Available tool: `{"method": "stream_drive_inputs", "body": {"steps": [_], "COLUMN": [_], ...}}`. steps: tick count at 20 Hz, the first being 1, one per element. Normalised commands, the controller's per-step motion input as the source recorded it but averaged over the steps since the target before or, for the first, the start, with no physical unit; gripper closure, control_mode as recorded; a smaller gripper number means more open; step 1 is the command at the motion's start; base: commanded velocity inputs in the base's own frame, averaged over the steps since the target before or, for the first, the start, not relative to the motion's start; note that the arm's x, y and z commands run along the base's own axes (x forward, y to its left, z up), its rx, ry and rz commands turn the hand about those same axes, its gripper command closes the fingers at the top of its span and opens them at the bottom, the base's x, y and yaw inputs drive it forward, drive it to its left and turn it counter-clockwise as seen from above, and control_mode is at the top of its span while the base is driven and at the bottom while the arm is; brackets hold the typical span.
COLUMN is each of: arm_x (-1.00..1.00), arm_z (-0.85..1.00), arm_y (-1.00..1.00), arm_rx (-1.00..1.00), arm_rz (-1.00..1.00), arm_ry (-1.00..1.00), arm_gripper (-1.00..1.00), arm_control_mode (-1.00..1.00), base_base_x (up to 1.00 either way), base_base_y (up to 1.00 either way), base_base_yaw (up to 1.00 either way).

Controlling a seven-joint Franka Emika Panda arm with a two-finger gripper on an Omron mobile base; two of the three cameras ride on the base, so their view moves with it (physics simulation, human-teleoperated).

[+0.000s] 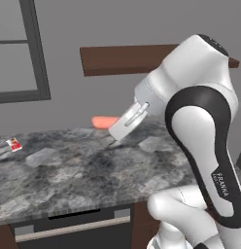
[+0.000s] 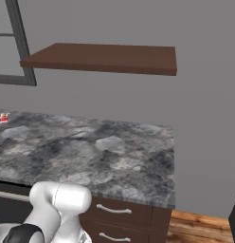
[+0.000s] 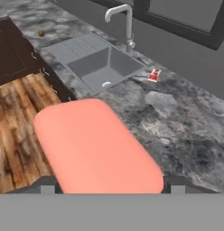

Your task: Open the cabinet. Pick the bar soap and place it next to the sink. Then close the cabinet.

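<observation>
Where the left base view looks over the arm, the gripper (image 1: 112,127) hangs above the grey marbled surface (image 1: 69,170), its hand angled down toward the left. A sliver of the bar soap (image 1: 104,121) juts out to the left from its tip, salmon-pink, raised off the surface. Far to the left a small red-and-white packet (image 1: 14,144) lies on the stone, well apart from the soap. A brown shelf (image 1: 122,58) hangs on the wall above, and a dark window frame (image 1: 37,53) stands at the left.

From the right base view, the same surface (image 2: 91,152) ends at a corner on the right, with drawers (image 2: 117,211) under it. The shelf (image 2: 105,58) is overhead, and the packet (image 2: 3,118) sits at the far left edge.

Along the hand view, the bar soap (image 3: 98,146) lies large between the two grey fingertips (image 3: 177,182), which are closed against its sides. Beyond it are the sink (image 3: 98,63) with its faucet (image 3: 125,22), the packet (image 3: 154,75) just beside the basin, and wooden floor (image 3: 19,117) at the left.
</observation>
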Motion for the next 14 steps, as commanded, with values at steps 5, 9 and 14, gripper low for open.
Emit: {"method": "stream_drive_inputs", "body": {"steps": [5,9,14], "arm_x": [0.15,0.37,0.49], "arm_z": [-0.51,-0.74,-0.36], "arm_y": [0.82,0.52,0.43], "arm_rx": [-0.03,-0.08,-0.06], "arm_rz": [0.14,0.09,0.05], "arm_ry": [0.08,0.19,0.16], "arm_gripper": [1.0,1.0,1.0], "arm_control_mode": [-1.0,-1.0,-1.0], "base_base_x": [0.0,0.0,0.0], "base_base_y": [0.0,0.0,0.0], "base_base_yaw": [0.0,0.0,0.0]}}
